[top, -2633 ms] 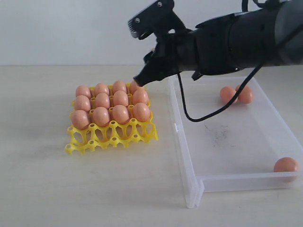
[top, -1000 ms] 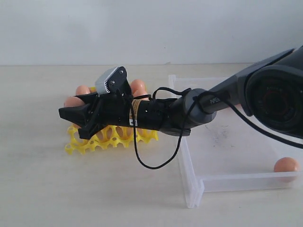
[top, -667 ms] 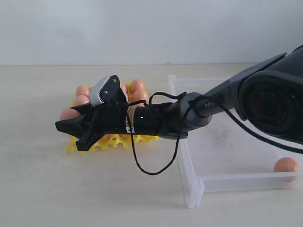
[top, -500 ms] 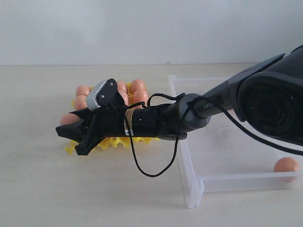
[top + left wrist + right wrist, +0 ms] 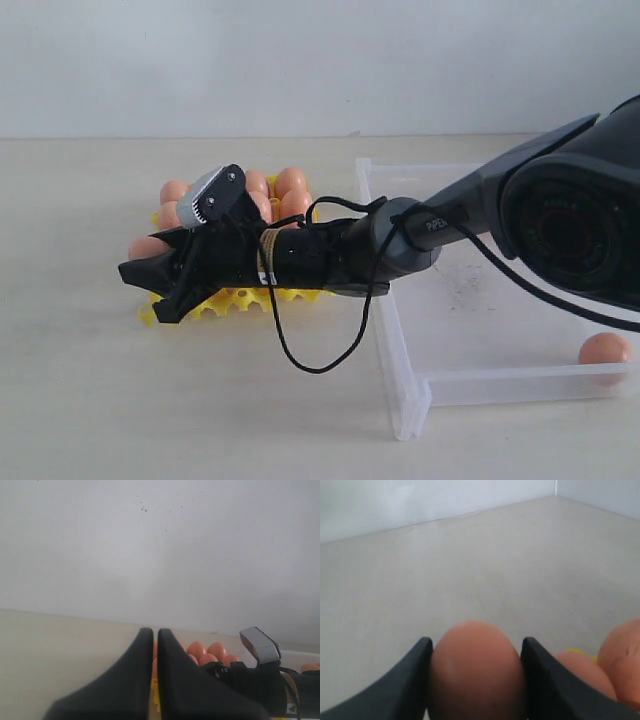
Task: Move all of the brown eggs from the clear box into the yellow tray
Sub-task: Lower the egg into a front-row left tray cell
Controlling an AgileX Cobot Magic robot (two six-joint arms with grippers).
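At the yellow tray's (image 5: 216, 299) near corner on the side away from the clear box (image 5: 402, 378), the right pincer (image 5: 475, 649) lies low and level, its arm reaching across the tray from the box side. Its jaws stand well apart and press on both sides of one brown egg (image 5: 147, 246), which fills the gap between them. Whether this egg already touches the tray cannot be told. Just beside it, further in over the tray, sit more brown eggs (image 5: 290, 183) in their cups, partly hidden by the arm. The clear box stands just beside the tray on the counter (image 5: 100, 400); one loose egg (image 5: 605, 349) lies in the box corner far from the tray. The left pincer (image 5: 154, 633) hangs above the counter, off the tray's side away from the box, jaws closed together on nothing.
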